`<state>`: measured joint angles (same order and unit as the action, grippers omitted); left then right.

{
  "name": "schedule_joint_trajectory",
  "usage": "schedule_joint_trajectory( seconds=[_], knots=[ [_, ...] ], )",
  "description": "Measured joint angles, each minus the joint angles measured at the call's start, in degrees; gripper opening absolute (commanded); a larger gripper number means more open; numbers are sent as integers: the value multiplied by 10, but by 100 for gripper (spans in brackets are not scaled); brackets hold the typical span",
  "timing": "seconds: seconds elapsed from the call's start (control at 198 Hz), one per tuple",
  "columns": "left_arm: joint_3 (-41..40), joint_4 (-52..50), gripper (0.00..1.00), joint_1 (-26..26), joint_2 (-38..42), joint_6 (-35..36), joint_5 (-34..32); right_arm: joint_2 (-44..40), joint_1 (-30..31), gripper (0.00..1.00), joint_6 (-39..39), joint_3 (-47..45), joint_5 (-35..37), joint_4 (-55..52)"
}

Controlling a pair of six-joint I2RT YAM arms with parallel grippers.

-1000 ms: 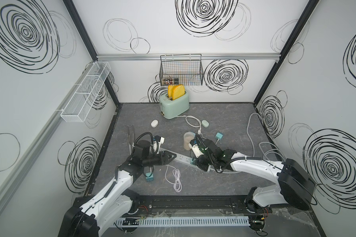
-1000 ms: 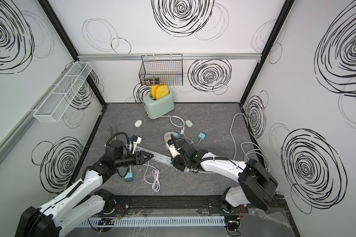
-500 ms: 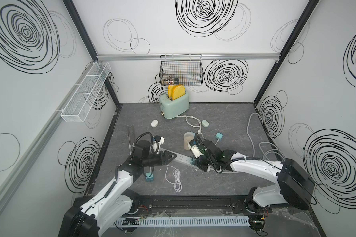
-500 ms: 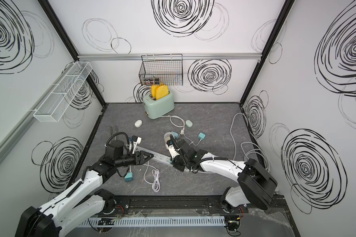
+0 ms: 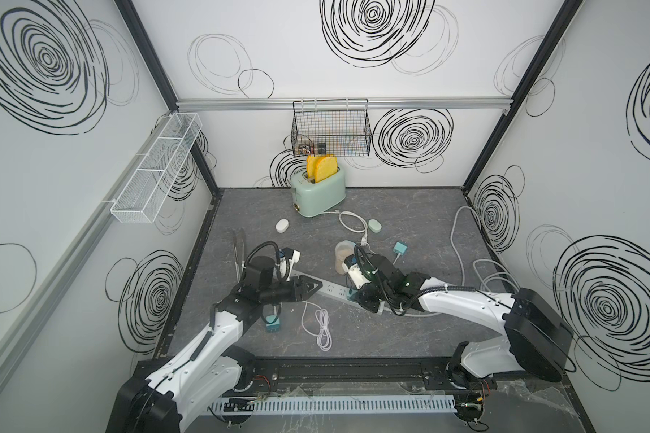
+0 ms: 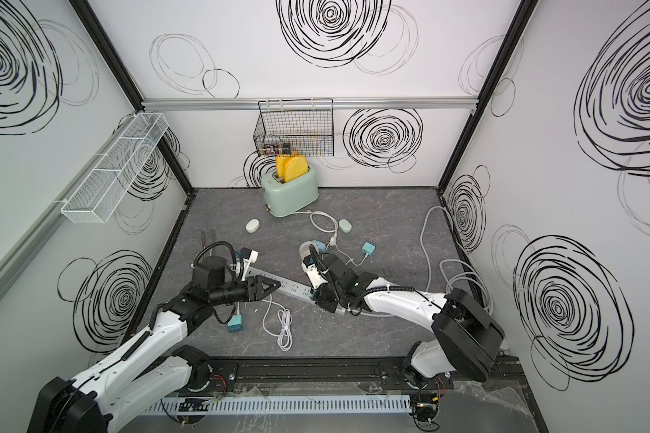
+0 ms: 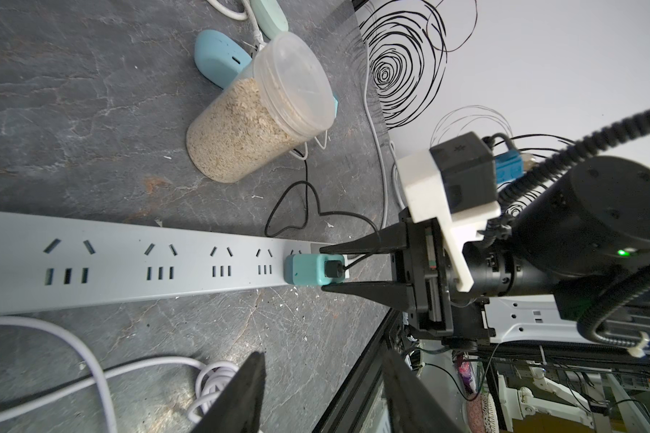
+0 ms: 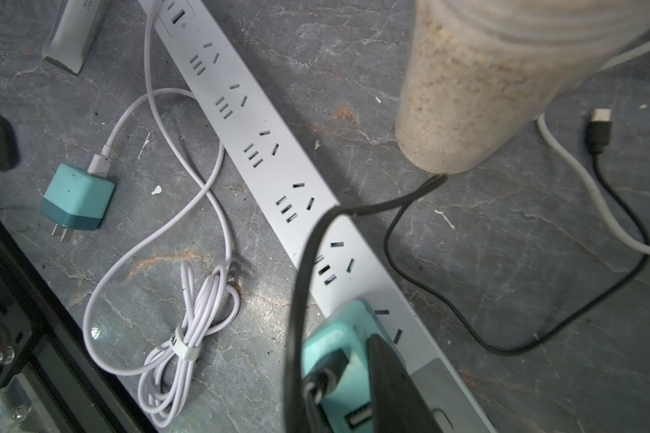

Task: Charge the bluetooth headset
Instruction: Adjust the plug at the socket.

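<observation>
A grey power strip (image 5: 331, 290) (image 7: 128, 262) lies slantwise on the dark floor. My right gripper (image 7: 325, 269) (image 5: 361, 300) is shut on a teal charger (image 7: 303, 270) (image 8: 338, 337) that stands in the strip's end socket. A black cable (image 8: 398, 270) runs from the charger, and its far plug (image 8: 601, 123) lies loose on the floor. A blue headset case (image 7: 218, 62) (image 6: 318, 245) rests behind the grain jar. My left gripper (image 5: 310, 290) (image 7: 323, 397) hovers open over the strip's other end, with nothing between its fingers.
A grain jar (image 5: 342, 256) stands beside the strip. A second teal charger (image 5: 273, 324) with a coiled white cable (image 5: 323, 330) lies near the front. A white case (image 5: 282, 226), a green case (image 5: 374, 225), a third charger (image 5: 400, 247) and a toaster (image 5: 318, 191) sit farther back.
</observation>
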<state>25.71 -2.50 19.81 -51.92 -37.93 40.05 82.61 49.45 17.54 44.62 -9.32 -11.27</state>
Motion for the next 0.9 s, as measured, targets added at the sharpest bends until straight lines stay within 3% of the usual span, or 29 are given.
schedule_joint_trajectory(
  seconds=[0.575,0.902],
  knots=[
    [0,0,55,0,0,0,2,-24,10,0,-38,-23,-14,33],
    [0,0,55,0,2,0,4,-16,17,0,-50,-54,-14,126]
  ],
)
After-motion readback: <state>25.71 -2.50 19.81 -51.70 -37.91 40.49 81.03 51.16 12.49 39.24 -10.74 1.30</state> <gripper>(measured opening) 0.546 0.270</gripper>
